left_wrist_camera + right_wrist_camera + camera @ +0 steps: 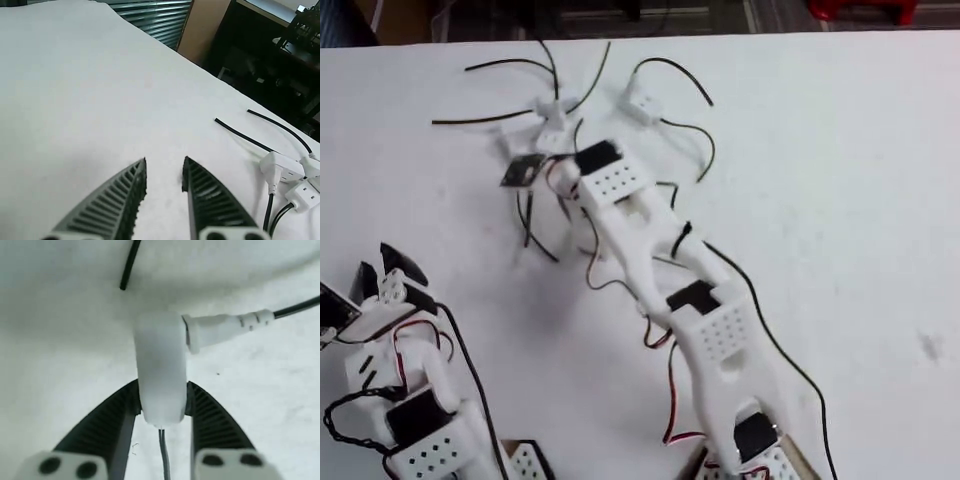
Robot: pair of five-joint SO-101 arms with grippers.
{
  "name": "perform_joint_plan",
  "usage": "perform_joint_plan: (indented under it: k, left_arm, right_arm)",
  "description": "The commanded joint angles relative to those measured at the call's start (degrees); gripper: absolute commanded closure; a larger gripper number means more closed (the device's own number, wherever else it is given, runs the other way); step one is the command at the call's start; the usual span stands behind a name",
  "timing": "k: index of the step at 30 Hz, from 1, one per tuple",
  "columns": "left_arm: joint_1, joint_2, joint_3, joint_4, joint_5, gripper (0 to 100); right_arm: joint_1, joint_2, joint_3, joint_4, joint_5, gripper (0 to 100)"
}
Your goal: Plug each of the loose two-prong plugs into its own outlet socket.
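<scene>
The right tool point(162, 392) is closed around a white socket point(160, 365), one finger on each flank, likely to brace it so that a plug can be pushed home without the body sliding. A plug point(220, 325) touches the socket's side, its black cord point(300, 305) trailing off; I cannot tell whether the prongs are fully seated. In the high view this grip sits at about 11 o'clock on the bench point(840, 200), amid looping cords, with another white piece point(640, 104) near it toward 12. The left tool point(382, 268) rests at 8 o'clock, well apart, probably parked out of the way. Its wrist view shows its fingers point(125, 195) narrowly parted and holding nothing, with more white pieces point(280, 167) lying on the bench. The right wrist view gives the finger-to-socket contact up close, while the high view gives the overall layout.
</scene>
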Motion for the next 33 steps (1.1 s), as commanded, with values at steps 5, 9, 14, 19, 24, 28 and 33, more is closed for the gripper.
perform_joint_plan:
  k: [5, 9, 14, 19, 24, 28, 33]
  left_arm:
    - [0.66, -0.66, -1.32, -0.26, 0.09, 86]
    - [0.66, -0.66, -1.32, -0.26, 0.09, 86]
    - [0.75, -0.66, -0.62, -1.14, 0.18, 86]
    - [0.75, -0.66, 0.00, -2.29, 0.09, 86]
    - [1.27, -0.66, 0.09, -2.29, 0.00, 86]
    - [2.51, -0.66, 0.09, -2.29, -0.18, 86]
    - [2.51, -0.66, 0.09, -2.29, -0.18, 86]
  right_arm:
    - [6.55, -0.66, -11.52, -1.63, 2.02, 93.8]
    - [11.21, -0.57, -12.57, -8.48, 6.33, 93.7]
    - [16.31, 2.95, -13.01, -21.32, 7.21, 93.6]
    - [18.15, 10.77, -13.10, -29.58, 7.03, 93.5]
    - [18.77, 13.67, -15.12, -27.74, 4.57, 85.4]
    - [19.56, 12.53, -21.80, -22.29, -1.67, 70.5]
    - [19.47, 10.51, -33.23, -12.53, -2.02, 60.2]
